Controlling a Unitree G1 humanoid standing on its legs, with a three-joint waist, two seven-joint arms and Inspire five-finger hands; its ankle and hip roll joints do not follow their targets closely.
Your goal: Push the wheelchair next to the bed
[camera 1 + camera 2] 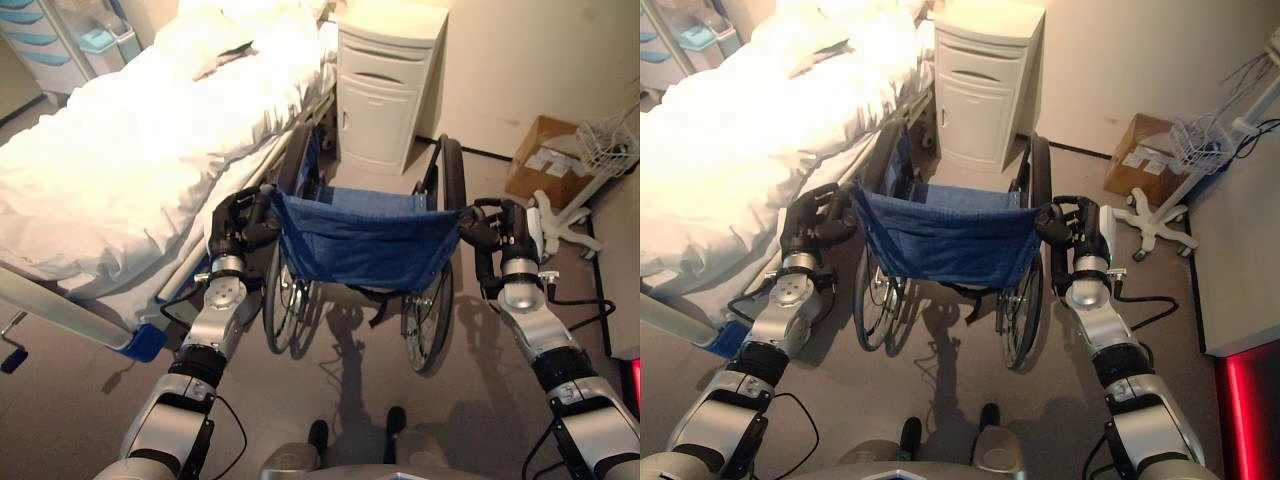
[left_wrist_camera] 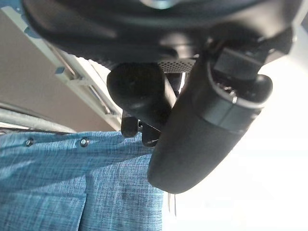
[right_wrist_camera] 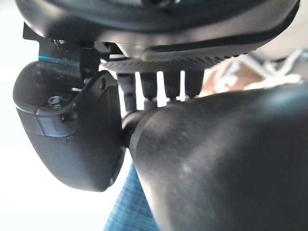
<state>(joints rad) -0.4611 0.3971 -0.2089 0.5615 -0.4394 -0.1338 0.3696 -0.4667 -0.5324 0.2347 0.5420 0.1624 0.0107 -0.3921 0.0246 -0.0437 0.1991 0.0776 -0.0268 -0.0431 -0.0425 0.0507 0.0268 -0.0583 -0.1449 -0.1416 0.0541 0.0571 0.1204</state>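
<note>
Each robot hand, left [image 1: 238,228] and right [image 1: 497,235], clasps the wheelchair [image 1: 360,240] handles.

Warm indoor light floods the scene. The white bedding [image 1: 120,140] on the left glares so strongly that its folds wash out. The wheelchair [image 1: 362,240] casts dark, fairly sharp shadows on the near floor [image 1: 330,370]. A red glow marks the near right corner. In both wrist views the close handles are blurred against blown-out white backgrounds.
</note>
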